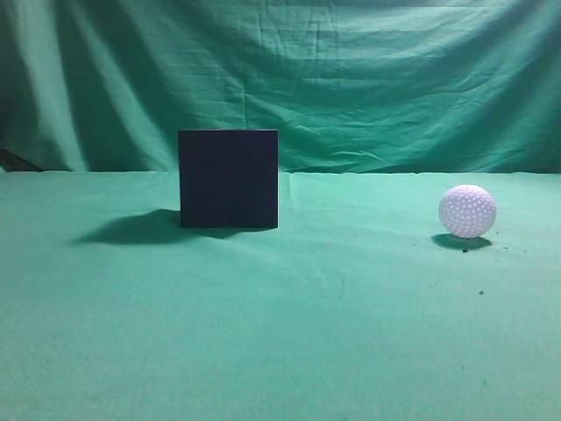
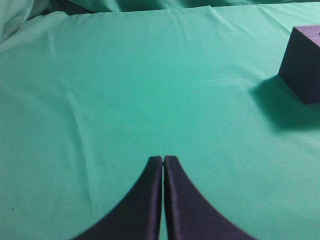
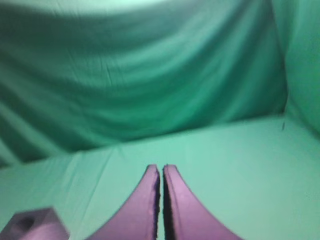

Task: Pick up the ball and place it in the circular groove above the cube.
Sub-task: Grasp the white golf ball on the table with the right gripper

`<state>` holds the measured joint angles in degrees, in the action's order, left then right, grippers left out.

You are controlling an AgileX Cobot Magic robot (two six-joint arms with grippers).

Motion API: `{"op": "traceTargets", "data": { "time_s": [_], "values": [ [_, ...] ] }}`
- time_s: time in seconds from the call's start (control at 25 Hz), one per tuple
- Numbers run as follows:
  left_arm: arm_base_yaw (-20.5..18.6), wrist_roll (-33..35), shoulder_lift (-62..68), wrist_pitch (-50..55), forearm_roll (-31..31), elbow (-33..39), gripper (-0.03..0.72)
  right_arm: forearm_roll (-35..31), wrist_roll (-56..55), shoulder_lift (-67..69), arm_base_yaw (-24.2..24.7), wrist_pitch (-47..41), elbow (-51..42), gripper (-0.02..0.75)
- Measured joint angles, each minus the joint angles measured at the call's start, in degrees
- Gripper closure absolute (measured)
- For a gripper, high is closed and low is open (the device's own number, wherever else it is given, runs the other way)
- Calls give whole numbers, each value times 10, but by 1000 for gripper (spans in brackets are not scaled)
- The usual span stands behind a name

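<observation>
A white dimpled ball (image 1: 467, 211) rests on the green cloth at the right of the exterior view. A dark cube (image 1: 229, 179) stands at centre left; its top is hidden there. The cube also shows at the right edge of the left wrist view (image 2: 303, 65) and at the bottom left of the right wrist view (image 3: 34, 225), where a round hole shows in its top. My left gripper (image 2: 163, 159) is shut and empty over bare cloth. My right gripper (image 3: 160, 167) is shut and empty. The ball is in neither wrist view. Neither gripper shows in the exterior view.
A green cloth (image 1: 280, 333) covers the table and hangs as a backdrop (image 1: 351, 79) behind it. The cube casts a shadow to its left (image 1: 131, 230). A few dark specks (image 1: 480, 292) lie near the ball.
</observation>
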<state>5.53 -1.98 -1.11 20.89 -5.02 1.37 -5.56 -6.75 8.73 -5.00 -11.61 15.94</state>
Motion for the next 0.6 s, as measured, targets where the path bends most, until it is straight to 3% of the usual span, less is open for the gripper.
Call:
{"op": "traceTargets", "data": {
  "time_s": [0.28,0.6],
  "values": [
    [0,0,0,0,0,0,688,-81,-1,188,0,-129,62,738],
    [0,0,0,0,0,0,688,-161,258,378,-41,-289,167,738]
  ]
}}
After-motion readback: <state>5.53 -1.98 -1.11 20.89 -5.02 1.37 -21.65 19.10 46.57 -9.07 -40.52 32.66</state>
